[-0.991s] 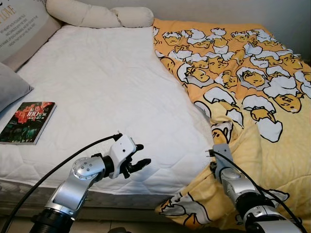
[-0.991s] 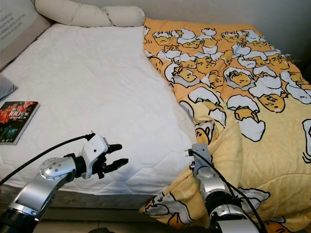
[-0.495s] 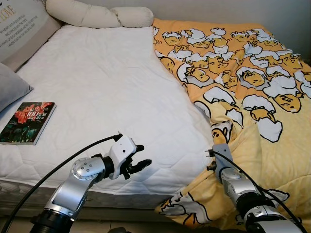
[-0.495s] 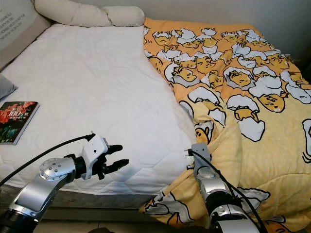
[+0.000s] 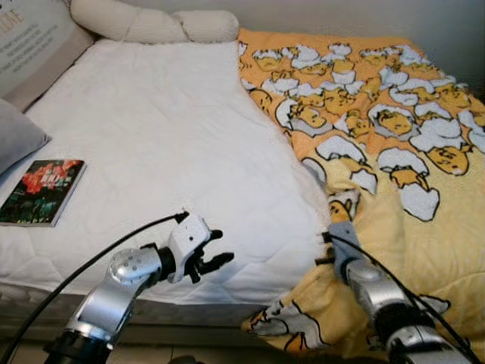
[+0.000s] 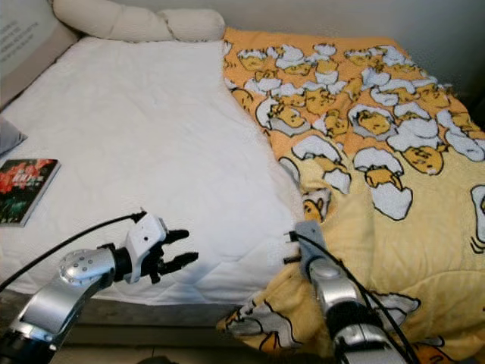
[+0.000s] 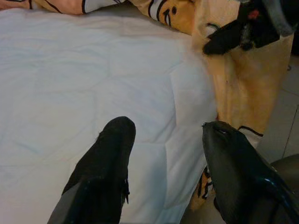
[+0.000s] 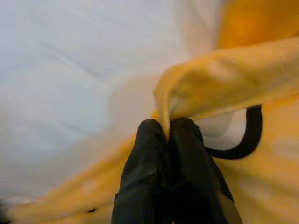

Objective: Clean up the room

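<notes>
Little is changing since a second ago. The right tool (image 8: 167, 135) is still pinching a fold of the blanket (image 5: 394, 114), and the fold near the bed's lower right is sitting a touch higher and more bunched than before; the head views are also slightly blurred now, as if the camera is shifting. The left tool (image 5: 211, 249) is keeping almost the same place, its fingers (image 7: 105, 158) still spread with nothing between them.

Writing: the book (image 5: 43, 190) at the left edge of the frame is showing a red and dark cover with pale lettering that is too blurred to read. The cushion (image 5: 30, 42) in the upper left corner is carrying lines of printed text, also too small to make out.

The left arm is reaching in from the lower left, bent at the elbow, its tool hovering just over the front edge of the white mattress (image 5: 167, 129), pointing toward the right. The right arm is coming up from the lower right corner, its tool closed tight on the blanket's edge where the yellow cloth is meeting the mattress.

The blanket, yellow with a white and yellow cartoon pattern, is covering the right half of the bed and spilling over the front edge at lower centre. A long pale bolster (image 5: 151, 21) is lying along the top of the frame, and a grey pillow (image 5: 17, 136) is showing at the left edge.
</notes>
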{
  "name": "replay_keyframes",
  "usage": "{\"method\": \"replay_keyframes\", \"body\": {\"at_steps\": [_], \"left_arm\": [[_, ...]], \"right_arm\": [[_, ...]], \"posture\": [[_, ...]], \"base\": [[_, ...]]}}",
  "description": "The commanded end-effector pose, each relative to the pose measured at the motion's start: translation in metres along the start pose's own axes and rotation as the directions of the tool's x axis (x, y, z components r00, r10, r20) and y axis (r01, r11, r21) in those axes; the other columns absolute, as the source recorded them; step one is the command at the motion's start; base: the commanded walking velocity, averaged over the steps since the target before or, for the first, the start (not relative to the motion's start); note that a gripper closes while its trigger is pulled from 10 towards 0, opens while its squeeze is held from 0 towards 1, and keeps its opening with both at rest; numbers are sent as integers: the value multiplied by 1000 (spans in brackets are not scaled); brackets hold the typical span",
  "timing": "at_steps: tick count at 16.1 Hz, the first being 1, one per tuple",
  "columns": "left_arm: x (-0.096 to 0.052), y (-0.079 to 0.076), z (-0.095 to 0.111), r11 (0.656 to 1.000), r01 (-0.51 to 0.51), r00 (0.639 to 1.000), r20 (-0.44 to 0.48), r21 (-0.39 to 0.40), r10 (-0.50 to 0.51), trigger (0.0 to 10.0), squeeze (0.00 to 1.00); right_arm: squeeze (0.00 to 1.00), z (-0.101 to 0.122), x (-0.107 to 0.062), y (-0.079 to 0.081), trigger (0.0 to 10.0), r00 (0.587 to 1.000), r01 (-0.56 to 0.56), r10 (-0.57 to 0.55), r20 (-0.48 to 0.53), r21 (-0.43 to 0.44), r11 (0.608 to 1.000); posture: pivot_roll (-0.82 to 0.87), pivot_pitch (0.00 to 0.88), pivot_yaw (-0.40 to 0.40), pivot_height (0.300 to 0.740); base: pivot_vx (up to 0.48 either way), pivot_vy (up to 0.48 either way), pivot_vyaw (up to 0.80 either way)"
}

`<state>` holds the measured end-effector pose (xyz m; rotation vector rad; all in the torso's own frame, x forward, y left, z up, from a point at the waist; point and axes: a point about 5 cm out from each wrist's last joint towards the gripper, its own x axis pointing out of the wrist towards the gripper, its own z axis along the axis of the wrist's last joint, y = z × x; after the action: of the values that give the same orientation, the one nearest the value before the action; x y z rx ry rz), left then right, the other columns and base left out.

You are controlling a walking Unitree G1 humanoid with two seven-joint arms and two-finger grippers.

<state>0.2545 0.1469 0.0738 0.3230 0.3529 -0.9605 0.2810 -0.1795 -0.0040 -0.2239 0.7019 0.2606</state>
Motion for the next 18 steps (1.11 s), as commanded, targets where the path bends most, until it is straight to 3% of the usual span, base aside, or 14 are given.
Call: {"method": "replay_keyframes", "body": {"at_steps": [1,2,3,4,5,6,8,9,11,12,13,14,17,18], "left_arm": [[-1,2,2,1000,-2,1000,0,6,2,10000,0],[-2,2,2,1000,1,1000,-2,5,-1,10000,0],[-2,3,2,1000,3,1000,-4,5,-3,10000,0],[-1,3,2,1000,7,1000,-6,4,-7,10000,0],[-2,3,2,1000,10,1000,-7,4,-10,10000,0],[-2,3,2,1000,12,1000,-9,4,-12,10000,0],[-3,2,1,1000,17,1000,-13,5,-17,10000,0],[-3,2,1,1000,18,1000,-14,4,-18,10000,0],[-3,1,0,1000,21,1000,-17,3,-21,10000,0],[-3,1,0,1000,23,1000,-20,3,-23,10000,0],[-3,1,0,1000,23,1000,-22,4,-23,10000,0],[-3,2,0,1000,23,999,-23,5,-22,10000,0],[-10,13,-1,1000,-24,999,-32,12,25,10000,0],[-14,18,-2,999,-35,999,-42,14,35,10000,0]], "right_arm": [[0,18,-6,15,0,974,-196,205,92,-95,976],[0,23,-18,23,0,923,-339,365,121,-190,921],[0,27,-35,30,0,838,-480,531,122,-295,826],[0,30,-56,36,0,730,-600,678,85,-395,696],[0,30,-72,38,0,648,-670,761,37,-447,593],[0,30,-78,39,0,603,-705,798,9,-462,538],[0,29,-114,43,0,385,-825,920,-77,-475,306],[0,28,-123,45,0,316,-852,943,-100,-468,236],[0,20,-126,49,0,280,-865,953,-120,-461,196],[0,15,-127,52,3922,272,-871,954,-125,-454,189],[0,12,-128,54,4980,263,-877,956,-128,-446,181],[0,13,-130,53,5490,256,-880,958,-129,-442,176],[0,19,-133,49,3804,241,-876,964,-114,-452,166],[0,18,-133,48,4667,247,-876,963,-112,-450,173]], "posture": [[33,0,-3,740],[31,0,1,740],[30,0,5,740],[28,0,11,740],[27,0,12,740],[27,0,14,740],[28,0,15,740],[29,0,16,740],[31,0,18,740],[32,0,19,740],[32,0,20,740],[31,0,21,740],[31,0,23,740],[31,0,23,740]], "base": [[0,0,0],[0,0,0],[0,0,0],[0,0,0],[0,0,0],[0,0,0],[0,0,0],[0,0,0],[0,0,0],[0,0,0],[0,0,0],[0,0,0],[0,0,0],[0,0,0]]}}
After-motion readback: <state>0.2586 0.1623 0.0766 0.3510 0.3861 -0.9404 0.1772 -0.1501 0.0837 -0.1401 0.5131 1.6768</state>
